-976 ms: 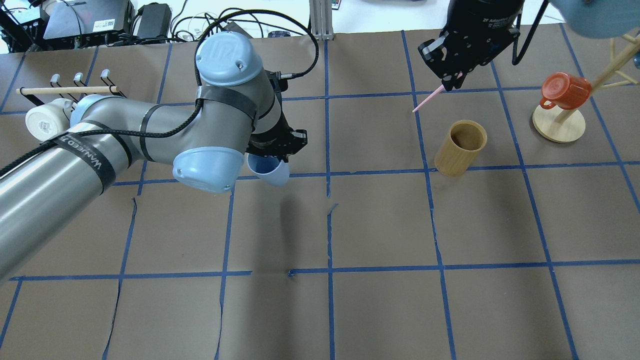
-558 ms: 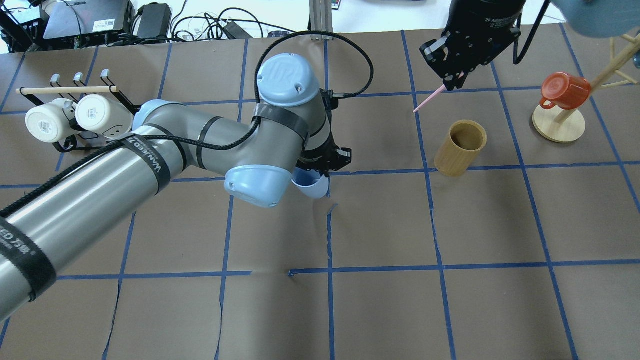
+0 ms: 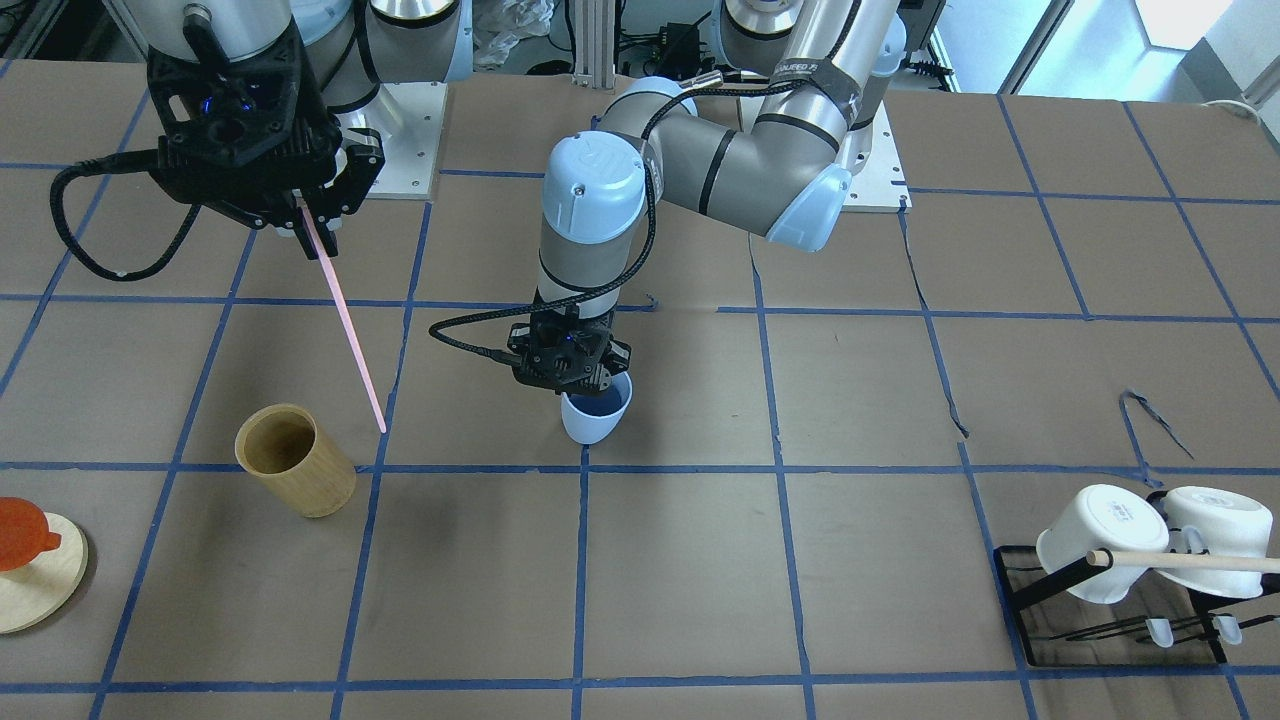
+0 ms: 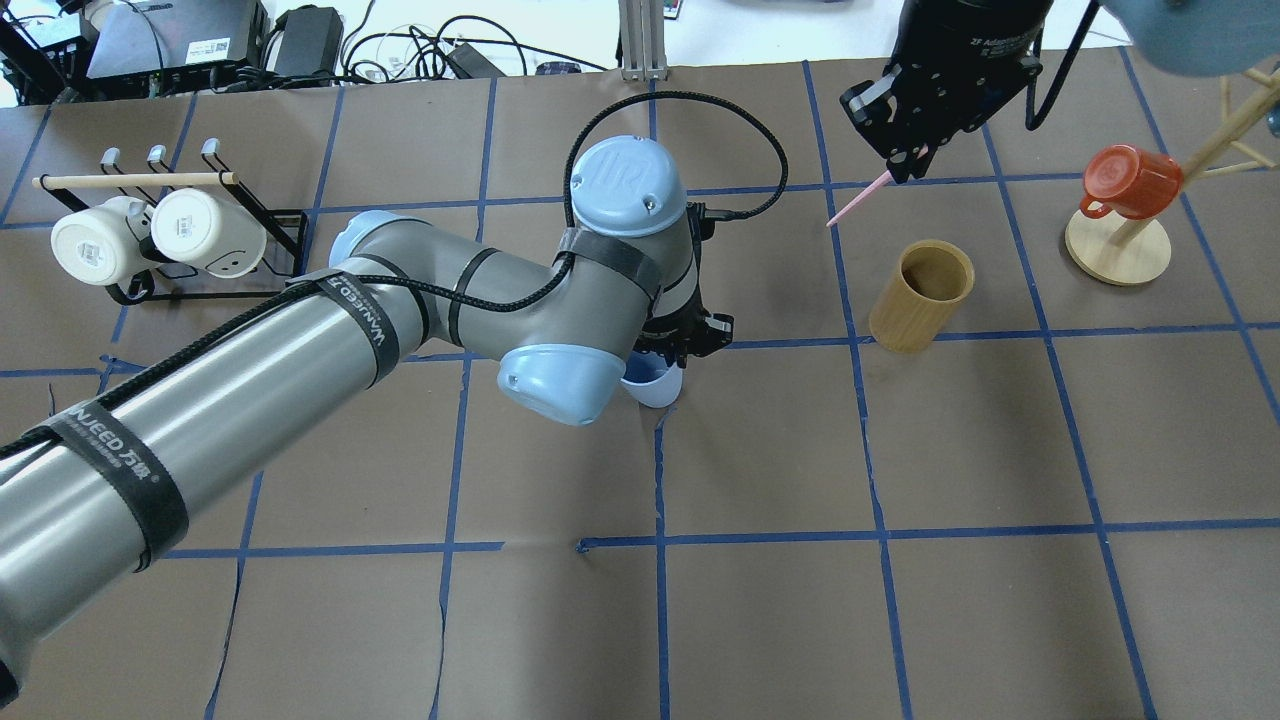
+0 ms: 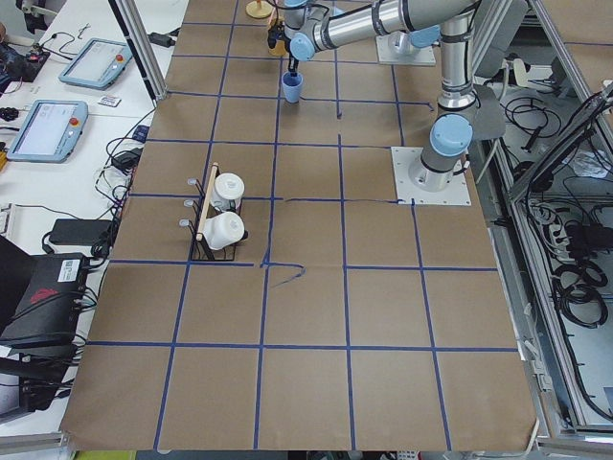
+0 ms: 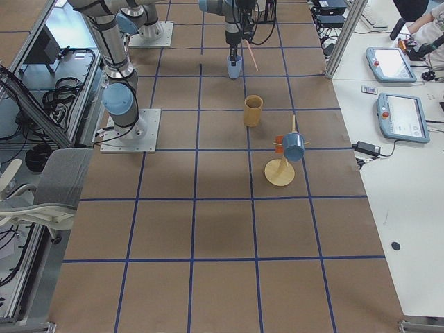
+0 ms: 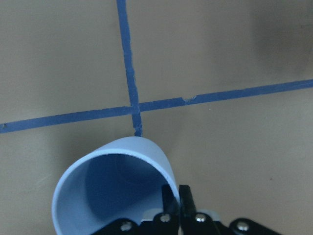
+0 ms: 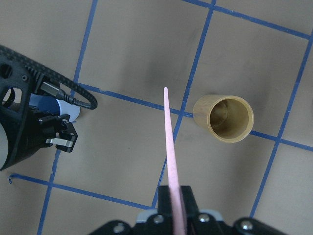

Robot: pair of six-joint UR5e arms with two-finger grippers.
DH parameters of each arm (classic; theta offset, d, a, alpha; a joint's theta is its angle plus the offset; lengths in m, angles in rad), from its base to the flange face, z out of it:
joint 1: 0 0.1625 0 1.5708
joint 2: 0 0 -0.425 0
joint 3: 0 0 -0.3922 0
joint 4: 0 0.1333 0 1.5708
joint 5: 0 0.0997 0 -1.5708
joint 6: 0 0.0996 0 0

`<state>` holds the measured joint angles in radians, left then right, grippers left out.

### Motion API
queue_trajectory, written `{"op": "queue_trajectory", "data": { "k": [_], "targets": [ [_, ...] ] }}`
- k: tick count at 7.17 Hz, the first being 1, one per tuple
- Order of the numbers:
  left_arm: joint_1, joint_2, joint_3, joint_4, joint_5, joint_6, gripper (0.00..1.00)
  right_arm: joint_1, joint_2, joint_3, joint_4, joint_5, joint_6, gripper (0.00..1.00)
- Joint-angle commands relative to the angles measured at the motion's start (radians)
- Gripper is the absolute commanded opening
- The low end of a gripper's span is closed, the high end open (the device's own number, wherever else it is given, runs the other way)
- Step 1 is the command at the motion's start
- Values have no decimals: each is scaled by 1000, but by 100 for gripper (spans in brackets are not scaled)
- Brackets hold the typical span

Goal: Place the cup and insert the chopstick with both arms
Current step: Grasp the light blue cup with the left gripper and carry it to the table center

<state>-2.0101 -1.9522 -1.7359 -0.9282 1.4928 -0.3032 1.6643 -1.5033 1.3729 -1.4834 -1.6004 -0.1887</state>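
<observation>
Left arm [image 4: 300, 345], grey tubing with pale blue joint caps, comes into the overhead view at 8 o'clock. It is stretched out to mid-table and bent at the elbow, with the last wrist link vertical.

Left gripper [image 3: 580, 390], black, two fingers, points straight down. It is pinched on the rim of a light blue plastic cup [image 3: 597, 418], one finger inside and one outside.

Right arm [image 3: 230, 25] is only partly in frame. Right gripper [image 4: 905, 165], black, is held high at 1 o'clock in the overhead view. Its fingers are clamped on the thick end of a thin pink chopstick [image 3: 345, 320].
</observation>
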Motion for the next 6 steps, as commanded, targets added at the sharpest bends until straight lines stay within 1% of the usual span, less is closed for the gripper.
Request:
{"op": "queue_trajectory", "data": {
  "k": [1, 2, 3, 5, 6],
  "targets": [
    [5, 22, 36, 8, -3, -7, 100, 0, 0, 0, 0, 0, 0, 0],
    [20, 48, 65, -42, -5, -4, 100, 2, 0, 0, 0, 1, 0, 0],
    [58, 88, 100, -132, -9, 9, 100, 2, -1, 0, 0, 1, 0, 0],
    [143, 192, 148, -371, -9, 164, 100, 3, -2, 0, 0, 2, 2, 0],
    [201, 249, 168, -491, -11, 189, 100, 5, -2, 0, 2, 1, 3, 0]
  ]
}}
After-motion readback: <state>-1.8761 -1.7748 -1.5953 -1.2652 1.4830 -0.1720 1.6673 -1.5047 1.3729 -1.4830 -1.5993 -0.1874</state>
